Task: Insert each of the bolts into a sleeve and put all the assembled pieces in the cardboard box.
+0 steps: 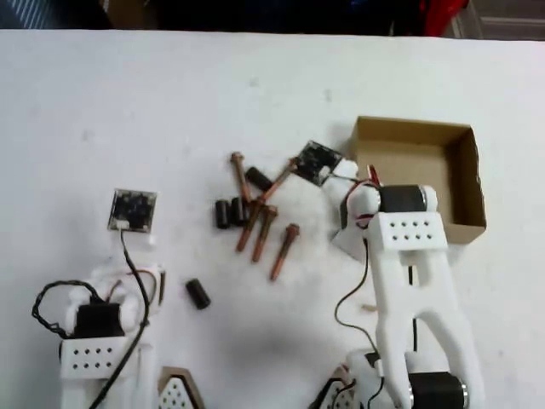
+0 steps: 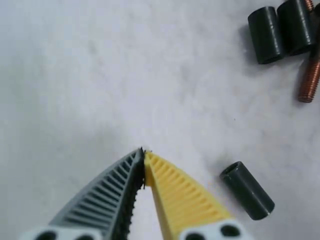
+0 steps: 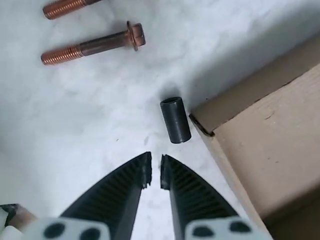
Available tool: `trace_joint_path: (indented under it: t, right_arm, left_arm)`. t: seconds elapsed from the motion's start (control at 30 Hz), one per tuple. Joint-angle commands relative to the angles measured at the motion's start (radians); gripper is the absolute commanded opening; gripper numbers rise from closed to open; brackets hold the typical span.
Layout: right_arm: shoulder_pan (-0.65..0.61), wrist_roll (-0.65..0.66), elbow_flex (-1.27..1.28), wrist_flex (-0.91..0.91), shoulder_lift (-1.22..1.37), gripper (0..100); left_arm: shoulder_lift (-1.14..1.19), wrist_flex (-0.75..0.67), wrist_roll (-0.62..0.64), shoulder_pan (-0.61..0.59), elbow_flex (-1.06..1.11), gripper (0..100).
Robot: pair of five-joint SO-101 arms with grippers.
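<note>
Lying just ahead of the right hand (image 3: pixel 155 172), a black sleeve (image 3: pixel 175 120).

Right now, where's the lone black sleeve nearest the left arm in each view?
High view: the lone black sleeve lies apart, below the bolts.
Left wrist view: the sleeve lies beside the shut jaws.
Right wrist view: not in it.
Shared landmark: the two side-by-side sleeves.
</note>
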Motion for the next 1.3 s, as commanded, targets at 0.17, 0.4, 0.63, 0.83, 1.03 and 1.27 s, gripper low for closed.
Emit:
trace_joint_path:
  t: [0.17, 0.4, 0.63, 0.83, 1.03, 1.27]
  right_arm:
    - [-0.002, -0.13, -0.011, 0.058, -0.269, 1.9]
    - [-0.002, -0.181, 0.063, 0.105, -0.591, 2.0]
    - [-0.002, -0.181, 0.192, 0.102, -0.843, 1.9]
    - [-0.002, -0.233, 0.275, 0.102, -0.981, 1.9]
    - [-0.002, -0.238, 0.347, 0.105, -1.113, 2.0]
    - [0.001, -0.23, 0.451, 0.096, -1.268, 2.0]
  left_arm:
    - [-0.015, 0.002, 0.006, -0.013, -0.086, 2]
    - [-0.07, 0.015, 0.005, -0.018, -0.103, 2]
    - [-0.334, 0.166, -0.037, -0.024, -0.095, 2]
    - [-0.469, 0.178, -0.041, -0.024, -0.012, 2]
    - [-0.464, 0.18, -0.041, -0.021, 0.017, 2]
    - [-0.464, 0.175, -0.041, 0.012, 0.069, 2]
